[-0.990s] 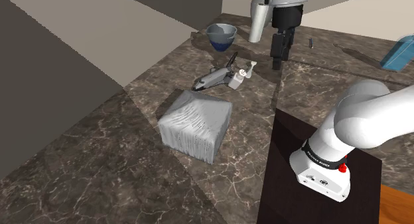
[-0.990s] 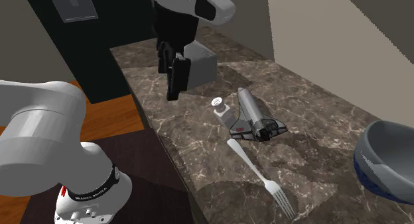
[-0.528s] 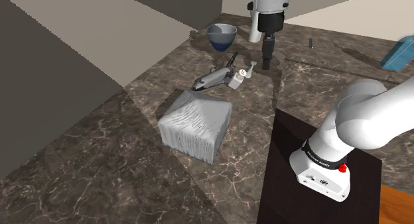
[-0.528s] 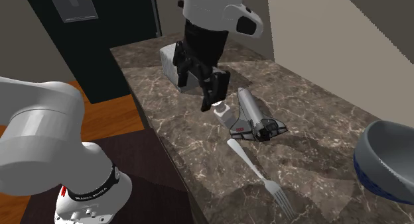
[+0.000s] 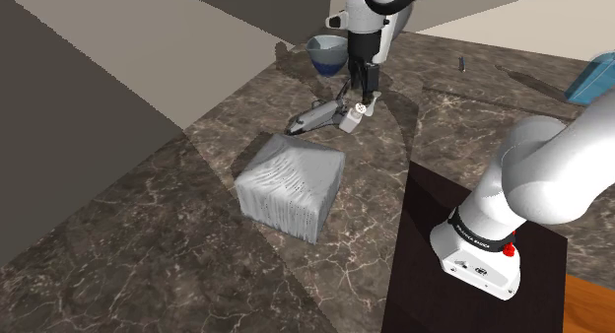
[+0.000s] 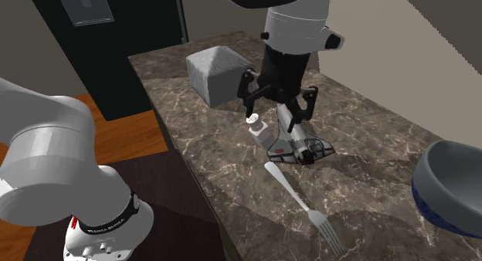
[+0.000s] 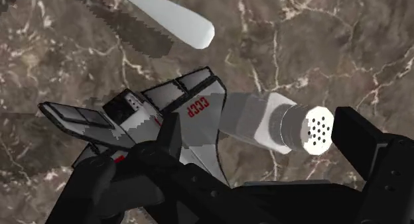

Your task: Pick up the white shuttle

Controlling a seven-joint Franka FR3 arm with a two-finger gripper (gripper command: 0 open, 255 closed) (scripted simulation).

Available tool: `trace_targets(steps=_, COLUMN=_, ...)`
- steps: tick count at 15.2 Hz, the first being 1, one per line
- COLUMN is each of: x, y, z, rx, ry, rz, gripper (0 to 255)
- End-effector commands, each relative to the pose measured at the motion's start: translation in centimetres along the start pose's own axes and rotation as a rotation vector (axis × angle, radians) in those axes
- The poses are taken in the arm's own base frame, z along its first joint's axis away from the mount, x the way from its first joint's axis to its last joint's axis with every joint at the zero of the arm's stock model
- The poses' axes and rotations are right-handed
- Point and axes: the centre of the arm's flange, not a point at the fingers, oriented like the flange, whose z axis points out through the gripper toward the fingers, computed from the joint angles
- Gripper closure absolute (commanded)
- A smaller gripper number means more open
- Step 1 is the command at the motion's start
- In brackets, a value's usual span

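Observation:
The white shuttle (image 7: 174, 112), with grey-black wings and red lettering, lies flat on the dark marble counter (image 5: 177, 223). It also shows as the shuttle (image 5: 315, 117) in the shoulder view and the shuttle (image 6: 297, 140) in the second exterior view. A small white shaker (image 7: 286, 124) lies right against it. My gripper (image 7: 262, 133) hangs open just above both, pointing down. One fingertip sits over the shuttle's wing and the other stands past the shaker's holed cap. The gripper (image 5: 361, 93) touches nothing that I can see; in the second exterior view the gripper (image 6: 280, 113) straddles the shaker (image 6: 256, 127).
A fork (image 6: 298, 201) lies beside the shuttle's tail, toward a blue-grey bowl (image 5: 328, 51). A grey ribbed block (image 5: 292, 188) sits on the counter nearer the stand. A blue object (image 5: 595, 80) lies at the shoulder view's far right. The dark stand (image 5: 463, 282) is at lower right.
The gripper has swung toward the shoulder view's left and come down over the shuttle and shaker. The hand has turned, and its fingers now stand apart.

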Motion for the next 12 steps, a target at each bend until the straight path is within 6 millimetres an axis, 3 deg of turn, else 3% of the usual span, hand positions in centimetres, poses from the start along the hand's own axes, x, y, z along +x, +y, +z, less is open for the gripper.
trace_targets(steps=1, x=2.3, y=1.3, z=0.7, rx=-0.027, ry=0.009, rz=-0.126, gripper=0)
trace_targets(steps=7, x=8.7, y=3.3, z=2.2, rx=-0.100, ry=0.035, rz=-0.482, gripper=0)
trace_targets(steps=12, x=9.2, y=3.4, z=4.4, rx=-0.102, ry=0.036, rz=-0.492, gripper=0)
